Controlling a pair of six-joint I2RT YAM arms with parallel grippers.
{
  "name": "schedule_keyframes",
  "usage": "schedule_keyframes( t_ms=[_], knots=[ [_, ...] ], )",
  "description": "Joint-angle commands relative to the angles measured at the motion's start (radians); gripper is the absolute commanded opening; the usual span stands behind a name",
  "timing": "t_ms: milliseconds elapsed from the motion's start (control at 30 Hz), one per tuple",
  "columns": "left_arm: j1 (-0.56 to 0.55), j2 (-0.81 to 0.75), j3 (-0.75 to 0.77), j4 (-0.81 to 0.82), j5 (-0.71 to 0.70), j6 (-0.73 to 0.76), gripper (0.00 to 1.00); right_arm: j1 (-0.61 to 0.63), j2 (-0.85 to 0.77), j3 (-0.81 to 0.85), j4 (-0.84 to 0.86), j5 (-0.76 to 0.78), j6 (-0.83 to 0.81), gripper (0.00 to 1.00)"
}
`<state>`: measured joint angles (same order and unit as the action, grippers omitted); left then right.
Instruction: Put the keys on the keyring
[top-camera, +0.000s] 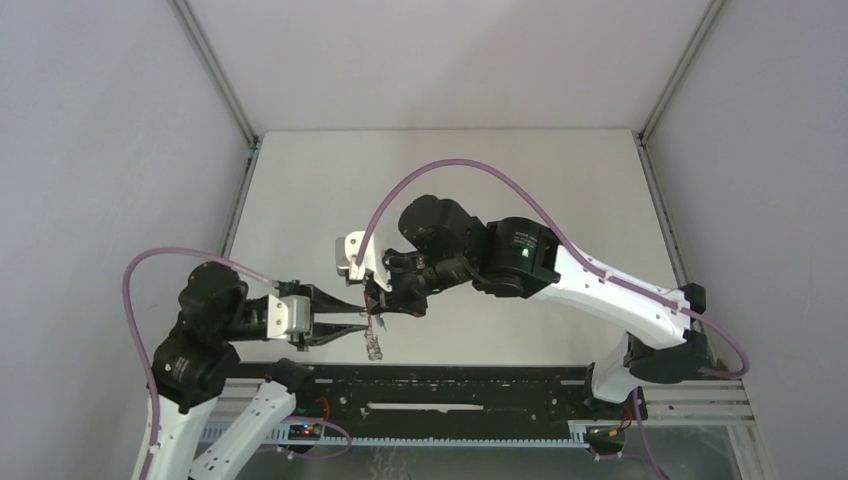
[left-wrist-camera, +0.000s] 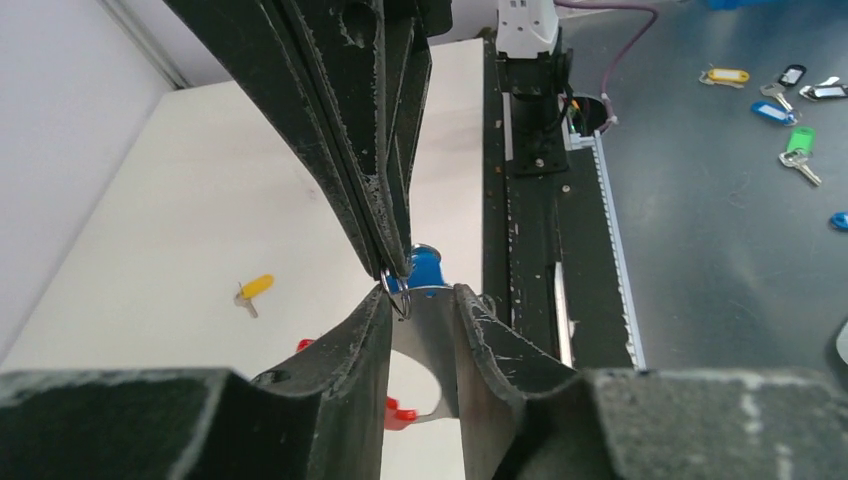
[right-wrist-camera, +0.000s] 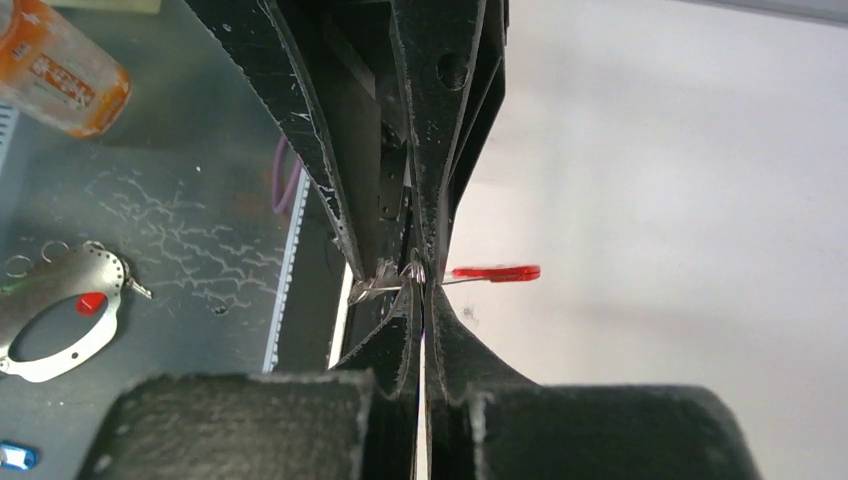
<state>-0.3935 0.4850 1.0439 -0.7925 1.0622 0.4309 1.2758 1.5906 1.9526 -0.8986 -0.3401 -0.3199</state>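
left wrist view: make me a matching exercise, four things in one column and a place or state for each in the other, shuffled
Things
1 yellow key
2 blue key
3 right end effector
4 left end effector

Places or states
a open
b lying alone on the table
c shut on the keyring
d right beside the gripped keyring

Pairs: 1-b, 2-d, 3-c, 4-a
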Motion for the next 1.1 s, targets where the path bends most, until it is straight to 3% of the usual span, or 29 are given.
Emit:
schedule_keyframes(
  t_ms=[0, 133, 500, 633, 733, 867, 967, 1067],
  knots=[
    [-0.003, 0.009, 0.053, -0.087, 0.046, 0.077, 0.34, 0.018, 0.018, 0.077, -0.068, 0.08, -0.042, 0.0],
    [-0.003, 0.039, 0.067, -0.07, -0.022, 0.052, 0.3, 0.033, 0.041, 0.115, -0.096, 0.096, -0.05, 0.0],
    [-0.002, 0.083, 0.084, -0.129, -0.049, 0.087, 0.01, 0.059, 0.089, 0.194, -0.137, 0.122, -0.062, 0.0],
    [-0.003, 0.094, 0.102, -0.183, -0.042, 0.138, 0.0, 0.058, 0.091, 0.196, -0.122, 0.115, -0.048, 0.0],
    [-0.003, 0.075, 0.097, -0.16, -0.032, 0.141, 0.0, 0.035, 0.057, 0.145, -0.072, 0.071, -0.008, 0.16],
    [-0.003, 0.019, 0.036, 0.023, -0.033, -0.019, 0.0, -0.018, -0.084, -0.061, 0.159, -0.027, 0.091, 0.36],
    [-0.003, -0.029, -0.019, 0.174, -0.022, -0.149, 0.0, -0.061, -0.193, -0.22, 0.331, -0.113, 0.161, 0.46],
    [-0.003, -0.048, -0.05, 0.29, -0.024, -0.246, 0.0, -0.103, -0.257, -0.313, 0.441, -0.151, 0.22, 0.48]
  ],
)
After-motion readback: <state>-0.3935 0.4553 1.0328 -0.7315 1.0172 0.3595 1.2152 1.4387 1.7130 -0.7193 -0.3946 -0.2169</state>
